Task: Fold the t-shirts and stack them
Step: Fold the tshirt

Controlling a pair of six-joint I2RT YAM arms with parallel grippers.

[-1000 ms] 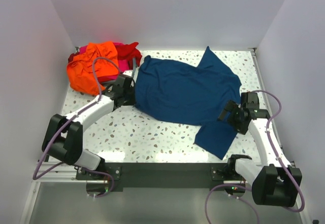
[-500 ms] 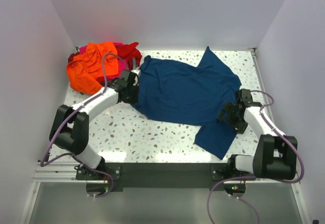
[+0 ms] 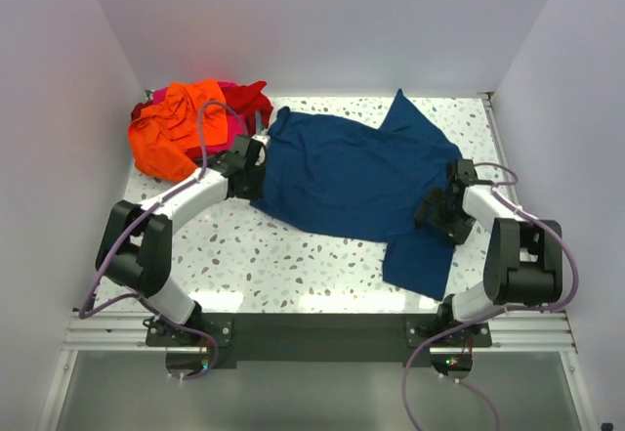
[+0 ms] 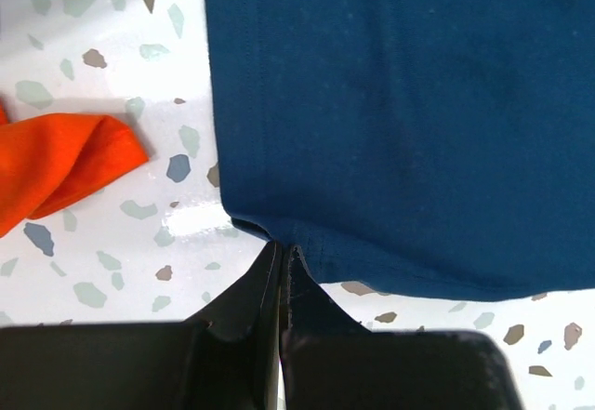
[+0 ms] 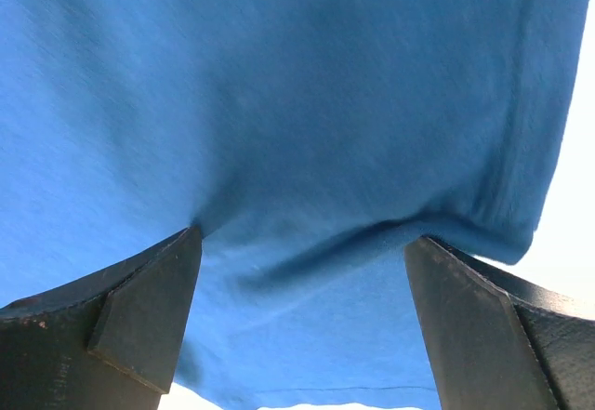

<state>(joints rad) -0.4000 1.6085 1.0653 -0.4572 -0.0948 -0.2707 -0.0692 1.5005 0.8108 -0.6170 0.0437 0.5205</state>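
speckled white tabletop [image 3: 293, 255], plain pale walls [image 3: 322, 21]

Shirt [image 5: 279, 85] fills almost whole frame, blue cloth (brighter blue under this light). Right gripper [image 5: 305, 239] at bottom, dark fingers [image 5: 139, 312] spread wide, one in each lower corner. Cloth spans gap between them. Both fingertips touch the cloth. Shadowed crease runs from one tip to the other, cloth puckered at left tip. Hem [image 5: 516, 164] with stitch line runs down right side, curls under near right finger. Bright white table [image 5: 578, 150] shows past hem at right edge, also as thin strip at bottom.
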